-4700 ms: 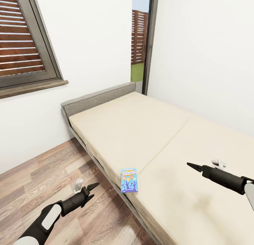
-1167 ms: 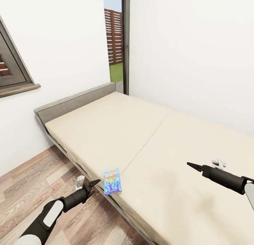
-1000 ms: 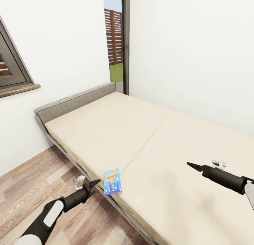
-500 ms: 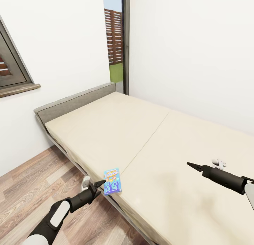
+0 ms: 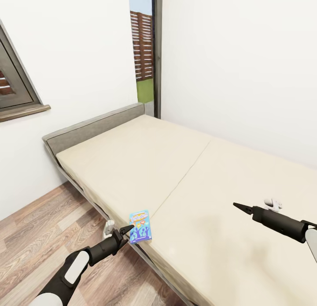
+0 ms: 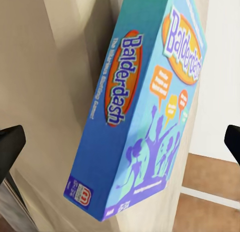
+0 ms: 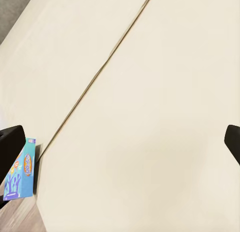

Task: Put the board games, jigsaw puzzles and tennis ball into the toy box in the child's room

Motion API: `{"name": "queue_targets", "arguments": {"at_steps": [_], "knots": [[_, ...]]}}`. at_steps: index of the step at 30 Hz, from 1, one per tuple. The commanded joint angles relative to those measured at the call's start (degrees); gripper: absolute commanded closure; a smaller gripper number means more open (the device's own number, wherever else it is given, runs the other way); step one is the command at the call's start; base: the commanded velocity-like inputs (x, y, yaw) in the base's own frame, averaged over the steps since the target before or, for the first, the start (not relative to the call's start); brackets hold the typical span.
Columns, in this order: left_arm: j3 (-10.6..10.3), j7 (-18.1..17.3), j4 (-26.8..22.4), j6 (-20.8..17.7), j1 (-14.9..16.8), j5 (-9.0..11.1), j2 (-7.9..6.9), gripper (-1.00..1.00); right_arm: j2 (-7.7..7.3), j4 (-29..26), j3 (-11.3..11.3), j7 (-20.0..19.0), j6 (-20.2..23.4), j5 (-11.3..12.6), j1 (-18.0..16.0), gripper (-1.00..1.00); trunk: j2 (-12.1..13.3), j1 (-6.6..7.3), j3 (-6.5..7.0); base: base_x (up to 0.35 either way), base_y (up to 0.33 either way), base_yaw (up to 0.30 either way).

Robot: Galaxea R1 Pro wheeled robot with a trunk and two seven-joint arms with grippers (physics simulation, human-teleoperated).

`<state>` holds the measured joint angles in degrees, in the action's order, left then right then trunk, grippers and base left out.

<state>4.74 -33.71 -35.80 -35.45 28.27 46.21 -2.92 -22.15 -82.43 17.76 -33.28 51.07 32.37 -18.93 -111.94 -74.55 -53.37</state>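
The bed (image 5: 185, 178) takes up most of the head view, its beige mattress running from a grey headboard at about ten o'clock down to the near edge at six. The one task thing on show, a blue board game (image 5: 140, 226), lies flat at the mattress's very edge, at about seven o'clock, right above the wooden floor (image 5: 39, 235).

That placing is the main risk. The box sits on the brink, so a nudge from the left claw (image 5: 126, 232) rather than a clean pinch would likely tip it off onto the floor. The mattress is soft, too, and a finger pressed under or beside the box could sink in and slip off the cardboard. The box's cover looks wide beside the claw's spread, so a grip across that face may not fit; taking it across its thin side seems safer.

The left claw hovers just beside the box's near-left corner, its fingers spread wide in the left wrist view with the box between them, untouched. The right claw (image 5: 240, 206) hangs over bare mattress at four o'clock, well apart from the box, also spread wide and holding nothing.

The box reads "Balderdash" on both its cover and its spine (image 6: 122, 81), with a small red maker's logo (image 6: 83, 196) near one corner; the finer print is too small to read.
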Motion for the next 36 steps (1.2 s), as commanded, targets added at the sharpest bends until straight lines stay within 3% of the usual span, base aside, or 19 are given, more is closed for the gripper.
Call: {"name": "queue_targets", "arguments": {"at_steps": [1,36], "knots": [[0.13,-0.06,0.01,-0.4,0.03,0.2,0.01,-1.0,0.01,-0.01,0.08,-0.21,0.35,-0.03,-0.04,-1.0,-0.02,0.01,-0.05,0.0,0.0,0.0],[0.23,-0.09,0.03,-0.4,0.03,0.19,0.04,-1.0,0.01,-0.05,0.07,-0.21,0.39,-0.03,-0.05,-1.0,-0.02,0.01,-0.05,0.0,0.0,-0.034]]}}
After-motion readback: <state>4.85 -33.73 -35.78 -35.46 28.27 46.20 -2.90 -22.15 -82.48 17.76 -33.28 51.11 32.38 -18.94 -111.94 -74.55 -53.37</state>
